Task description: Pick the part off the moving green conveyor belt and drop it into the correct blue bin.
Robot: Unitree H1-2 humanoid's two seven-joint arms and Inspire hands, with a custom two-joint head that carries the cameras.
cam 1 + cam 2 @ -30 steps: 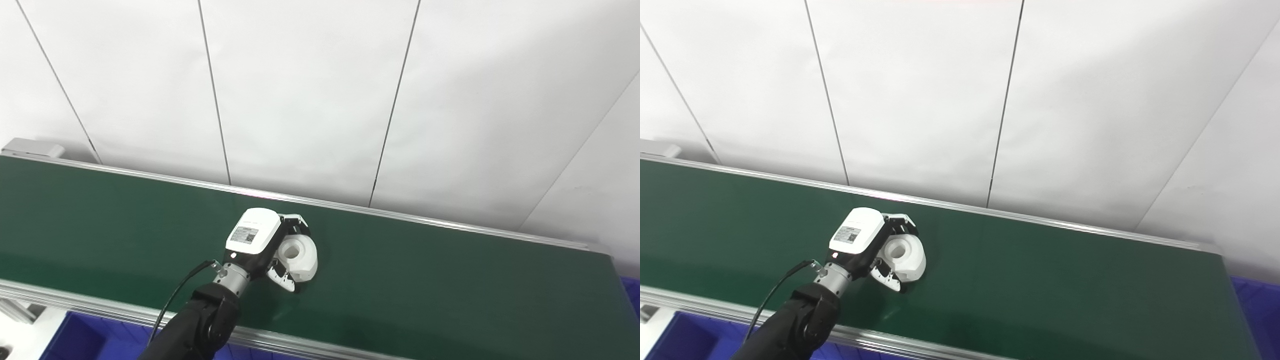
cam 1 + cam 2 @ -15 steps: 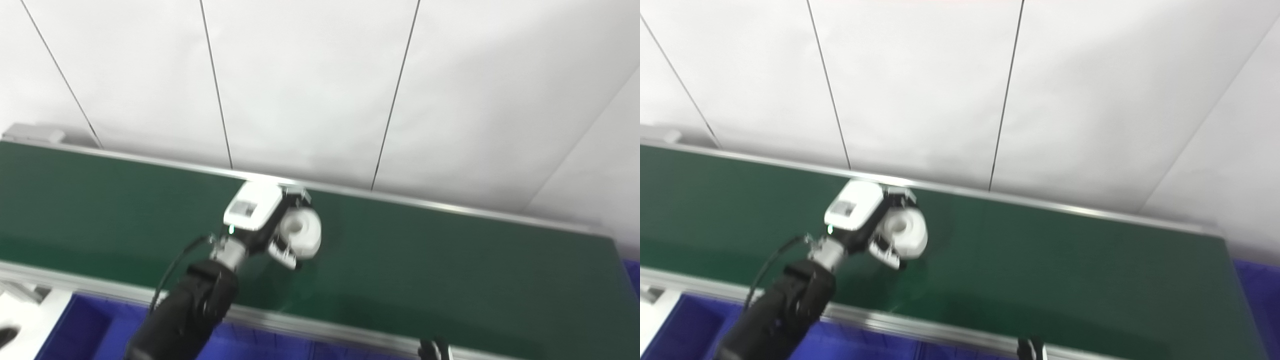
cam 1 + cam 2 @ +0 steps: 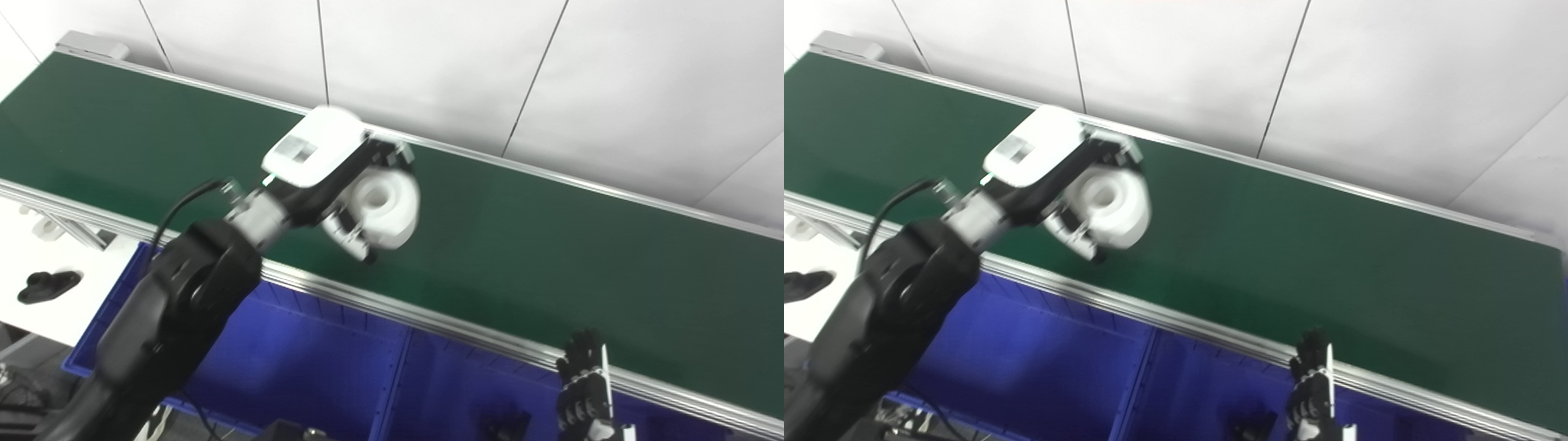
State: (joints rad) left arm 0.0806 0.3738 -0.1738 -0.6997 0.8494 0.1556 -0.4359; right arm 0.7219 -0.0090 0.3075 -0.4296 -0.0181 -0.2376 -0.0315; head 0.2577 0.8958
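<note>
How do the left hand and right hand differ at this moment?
The left hand is shut on the white part, raised above the green belt; the right hand holds nothing. The left is high and mid-frame; the right sits low near the belt's front rail, fingers pointing up.

A small label on the back of the left hand point(image 3: 318, 153) is too blurred to read.

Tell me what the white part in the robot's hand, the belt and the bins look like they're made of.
White part: looks like matte molded or printed plastic, uniform white with a round bore; motion blur leaves it open.
Conveyor belt: smooth dark green sheet with soft sheen, probably rubber or PVC, edged by silvery metal rails.
Blue bins: glossy plastic with ribbed walls.
Left hand grips the part.
</note>
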